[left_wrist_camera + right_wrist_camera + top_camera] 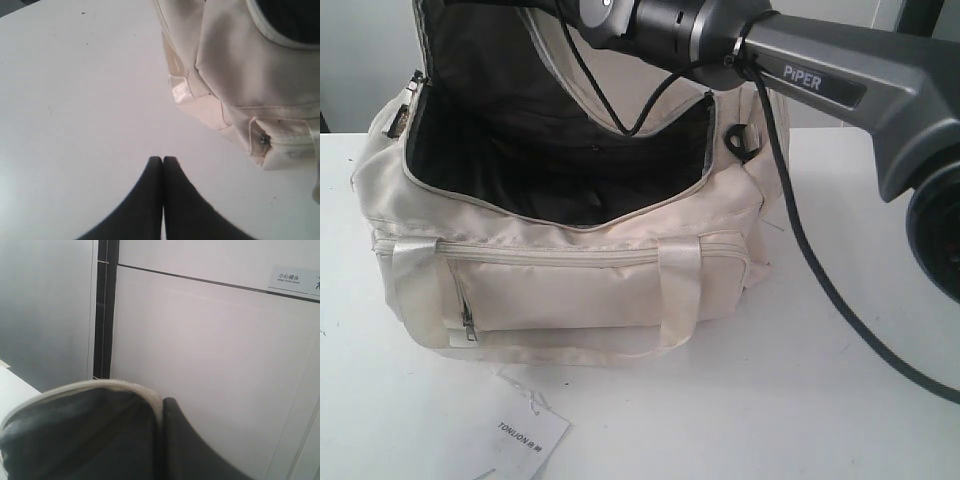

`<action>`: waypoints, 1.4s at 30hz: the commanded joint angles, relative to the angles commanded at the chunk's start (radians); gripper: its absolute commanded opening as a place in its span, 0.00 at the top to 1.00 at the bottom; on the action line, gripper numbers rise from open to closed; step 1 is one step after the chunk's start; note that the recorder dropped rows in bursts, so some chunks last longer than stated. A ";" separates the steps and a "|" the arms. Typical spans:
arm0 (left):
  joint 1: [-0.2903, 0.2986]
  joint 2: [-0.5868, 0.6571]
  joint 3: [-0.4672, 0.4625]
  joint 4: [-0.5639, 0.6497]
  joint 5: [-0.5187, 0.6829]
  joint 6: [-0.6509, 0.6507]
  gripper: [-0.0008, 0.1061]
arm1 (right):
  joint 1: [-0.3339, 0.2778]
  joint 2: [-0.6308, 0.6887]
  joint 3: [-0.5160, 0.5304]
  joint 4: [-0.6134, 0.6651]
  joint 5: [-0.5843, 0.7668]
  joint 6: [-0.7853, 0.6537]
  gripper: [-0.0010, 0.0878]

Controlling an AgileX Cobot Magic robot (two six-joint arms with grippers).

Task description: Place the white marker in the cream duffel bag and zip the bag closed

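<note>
Cables across open cream duffel bag; right fingers tight on its flap, left fingers together, empty

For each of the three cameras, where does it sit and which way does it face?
Exterior: above the white table, looking down into the open cream duffel bag from its pocket side; the right arm crosses overhead.
Left wrist: on the left arm, facing down at the table; the shut left tool shows, near the bag's end.
Right wrist: on the raised right arm, facing a wall; the right tool seems to pinch the bag's lifted flap.
Shared: all three show the bag.
</note>
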 joint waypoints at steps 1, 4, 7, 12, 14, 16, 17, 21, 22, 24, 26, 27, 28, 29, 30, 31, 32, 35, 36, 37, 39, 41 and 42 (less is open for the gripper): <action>0.027 0.005 -0.021 -0.064 0.000 0.057 0.99 | 0.000 0.000 0.000 0.000 0.000 0.000 0.99; 0.104 0.050 -0.054 -0.184 -0.023 0.160 0.99 | 0.000 0.000 0.000 0.000 0.000 0.000 0.99; 0.135 0.152 -0.114 -0.273 -0.049 0.210 0.99 | 0.002 0.000 0.000 0.000 0.000 0.000 0.99; 0.231 0.283 -0.273 -0.498 0.005 0.327 0.99 | 0.002 0.000 0.000 0.000 0.000 0.000 0.99; 0.302 0.328 -0.346 -0.645 0.055 0.441 0.99 | 0.002 0.000 0.000 0.000 0.000 0.000 0.99; 0.354 0.380 -0.403 -0.814 0.117 0.542 0.99 | 0.002 0.000 0.000 0.000 0.000 0.000 0.99; 0.362 0.394 -0.412 -0.864 0.133 0.560 0.99 | 0.002 0.000 0.000 0.000 0.000 0.000 0.99; 0.366 0.454 -0.423 -0.933 0.125 0.580 0.97 | 0.002 0.000 0.000 0.000 0.000 0.000 0.99; 0.366 0.465 -0.425 -0.945 0.124 0.588 0.94 | 0.002 0.000 0.000 0.000 0.000 0.000 0.99; 0.366 0.496 -0.436 -0.979 0.108 0.601 0.85 | 0.002 0.000 0.000 0.000 0.000 0.000 0.99; 0.366 0.520 -0.452 -0.981 0.086 0.601 0.74 | 0.002 0.000 0.000 0.000 0.000 0.000 0.99; 0.366 0.529 -0.464 -0.981 0.081 0.592 0.67 | 0.002 0.000 0.000 0.000 0.000 0.000 0.99; 0.366 0.531 -0.473 -0.981 0.079 0.590 0.61 | 0.002 0.000 0.000 0.000 0.000 0.000 0.99; 0.366 0.535 -0.479 -0.983 0.073 0.586 0.55 | 0.002 0.000 0.000 0.000 0.000 0.000 0.99; 0.366 0.538 -0.488 -0.981 0.056 0.572 0.48 | 0.002 0.000 0.000 0.000 0.000 0.000 0.99; 0.366 0.540 -0.493 -0.981 0.041 0.566 0.44 | 0.002 0.000 0.000 0.000 0.000 0.000 0.99; 0.366 0.544 -0.494 -0.986 0.017 0.566 0.41 | 0.002 0.000 0.000 0.000 0.000 0.000 0.99; 0.366 0.581 -0.516 -1.008 -0.024 0.564 0.40 | 0.002 0.000 0.000 0.000 0.000 0.000 0.99; 0.366 0.600 -0.530 -1.012 -0.021 0.564 0.40 | 0.002 0.000 0.000 0.000 0.000 0.000 0.99; 0.366 0.619 -0.541 -1.013 -0.018 0.564 0.40 | 0.002 0.000 0.000 0.000 0.000 0.000 0.99; 0.366 0.657 -0.571 -1.014 -0.024 0.548 0.40 | 0.002 0.000 0.000 0.000 0.000 0.000 0.99; 0.366 0.687 -0.603 -1.029 -0.034 0.534 0.40 | 0.002 0.000 0.000 0.000 0.000 0.000 0.99; 0.366 0.704 -0.620 -1.040 -0.037 0.534 0.40 | 0.002 0.000 0.000 0.000 0.000 0.000 0.99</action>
